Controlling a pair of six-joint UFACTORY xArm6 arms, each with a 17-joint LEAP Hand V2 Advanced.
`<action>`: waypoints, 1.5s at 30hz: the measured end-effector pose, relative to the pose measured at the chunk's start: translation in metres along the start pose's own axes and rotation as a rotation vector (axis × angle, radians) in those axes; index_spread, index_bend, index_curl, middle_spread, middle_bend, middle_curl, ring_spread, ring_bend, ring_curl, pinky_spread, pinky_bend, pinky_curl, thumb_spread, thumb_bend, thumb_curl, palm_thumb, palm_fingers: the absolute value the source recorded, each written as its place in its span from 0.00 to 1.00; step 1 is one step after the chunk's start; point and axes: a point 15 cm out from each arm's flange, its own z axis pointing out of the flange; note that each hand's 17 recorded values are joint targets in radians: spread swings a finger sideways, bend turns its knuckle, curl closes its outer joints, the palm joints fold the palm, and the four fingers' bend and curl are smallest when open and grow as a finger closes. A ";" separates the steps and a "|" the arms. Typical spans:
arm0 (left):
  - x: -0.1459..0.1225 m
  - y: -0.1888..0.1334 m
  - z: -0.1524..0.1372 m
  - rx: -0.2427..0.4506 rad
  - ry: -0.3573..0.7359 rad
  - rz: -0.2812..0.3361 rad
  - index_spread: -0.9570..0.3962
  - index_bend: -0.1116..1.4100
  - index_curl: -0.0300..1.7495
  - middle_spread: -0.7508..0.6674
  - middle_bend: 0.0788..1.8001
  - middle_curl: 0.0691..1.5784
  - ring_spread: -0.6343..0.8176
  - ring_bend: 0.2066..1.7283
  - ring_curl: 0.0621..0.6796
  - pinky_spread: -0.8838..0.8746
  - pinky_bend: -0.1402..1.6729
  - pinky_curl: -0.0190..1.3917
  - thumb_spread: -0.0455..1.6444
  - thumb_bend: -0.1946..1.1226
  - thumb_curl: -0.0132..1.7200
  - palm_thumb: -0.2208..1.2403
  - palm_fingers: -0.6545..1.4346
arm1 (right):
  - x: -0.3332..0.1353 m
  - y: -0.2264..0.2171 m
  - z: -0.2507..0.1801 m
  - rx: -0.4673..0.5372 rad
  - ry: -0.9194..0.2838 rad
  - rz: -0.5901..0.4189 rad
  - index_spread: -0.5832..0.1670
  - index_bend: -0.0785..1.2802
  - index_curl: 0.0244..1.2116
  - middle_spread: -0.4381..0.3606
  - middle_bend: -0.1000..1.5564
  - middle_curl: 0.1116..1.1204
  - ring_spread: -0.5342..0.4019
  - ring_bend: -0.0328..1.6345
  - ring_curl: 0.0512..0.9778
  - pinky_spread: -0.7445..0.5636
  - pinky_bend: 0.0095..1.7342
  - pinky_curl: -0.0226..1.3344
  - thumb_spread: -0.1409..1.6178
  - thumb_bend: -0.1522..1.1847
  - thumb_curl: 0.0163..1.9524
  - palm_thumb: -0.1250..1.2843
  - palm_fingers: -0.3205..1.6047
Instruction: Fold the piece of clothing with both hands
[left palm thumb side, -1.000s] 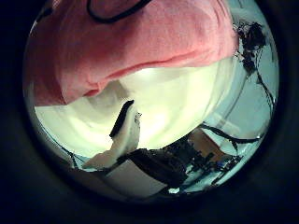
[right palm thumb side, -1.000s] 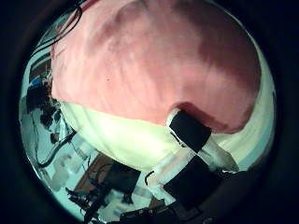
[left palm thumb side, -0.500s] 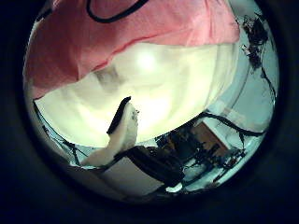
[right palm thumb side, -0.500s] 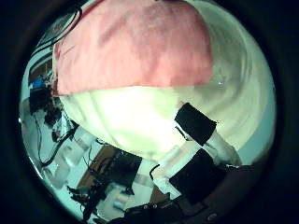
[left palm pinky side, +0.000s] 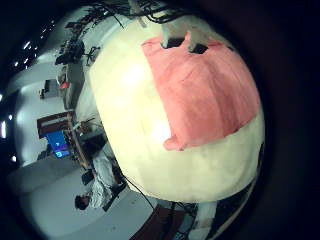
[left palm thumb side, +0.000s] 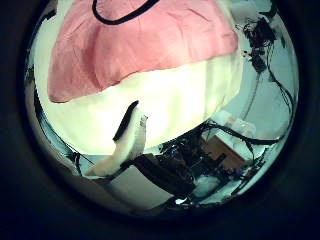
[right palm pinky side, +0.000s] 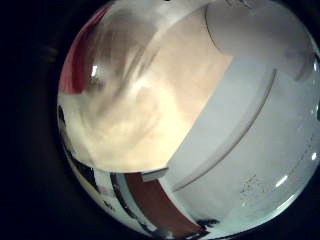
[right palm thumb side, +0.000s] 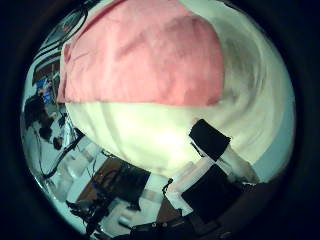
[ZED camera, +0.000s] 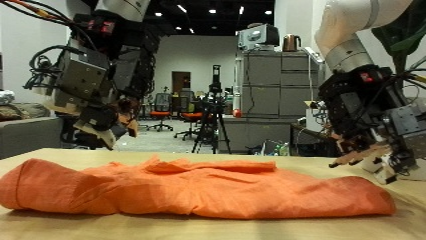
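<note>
Presently the orange garment (ZED camera: 200, 189) was seen lying flat on the surface (ZED camera: 27, 153), long axis running 9 to 3 o'clock. Left hand (ZED camera: 93, 95) and right hand (ZED camera: 380, 125) were held above its two ends, fingers loosely spread, nothing grasped.

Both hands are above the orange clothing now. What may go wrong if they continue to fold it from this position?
1. The left hand and right hand hover above the orange clothing holding nothing, so each must grasp it anew and may pinch only the top layer.
2. The cloth lies bunched and wrinkled on the table, so a fold may come out uneven.
3. One end lies near the table's edge, under the right hand, and could slip off.
</note>
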 end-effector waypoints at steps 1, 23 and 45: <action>-0.001 0.000 -0.001 0.002 0.000 -0.002 0.74 0.18 0.19 0.63 0.06 0.17 0.67 0.20 0.27 0.70 0.27 0.24 0.76 0.14 0.16 0.47 0.35 | -0.004 -0.003 0.004 -0.009 0.001 -0.009 0.28 0.16 0.19 0.44 0.17 0.22 0.70 0.23 0.24 0.81 0.21 0.26 0.70 0.09 0.18 0.59 0.22; -0.010 0.007 -0.003 0.006 0.007 -0.018 0.74 0.18 0.19 0.63 0.06 0.17 0.67 0.20 0.26 0.69 0.27 0.24 0.76 0.14 0.16 0.47 0.35 | -0.007 -0.059 0.011 0.037 0.035 -0.025 0.24 0.24 0.27 0.30 0.32 0.32 0.29 0.43 0.31 0.27 0.31 0.25 0.61 0.10 0.20 0.72 0.77; -0.033 0.017 -0.014 0.042 0.018 -0.062 0.74 0.18 0.19 0.62 0.06 0.17 0.66 0.20 0.26 0.68 0.27 0.24 0.76 0.14 0.17 0.47 0.35 | 0.052 0.030 -0.096 0.248 0.088 0.092 0.30 0.68 0.65 0.35 0.71 0.62 0.29 0.74 0.58 0.23 0.63 0.46 0.72 0.10 0.20 0.78 0.77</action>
